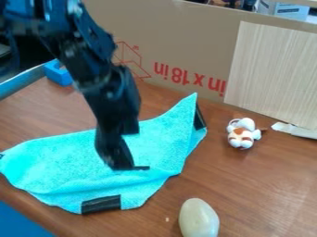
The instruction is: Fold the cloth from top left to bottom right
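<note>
Right now your tool [125, 165] is over the turquoise cloth [62, 162], which spreads to both sides of it on the brown surface [260, 194] — whether it's open or closed, I can't tell you. Rightward of it in view you have a white-and-brown toy [242, 134] — and, lower right, a pale egg-shaped object [199, 219].

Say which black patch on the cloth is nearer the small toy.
The right patch, by the cloth's peaked corner; the other patch lies along the near edge, farther from the toy.
</note>
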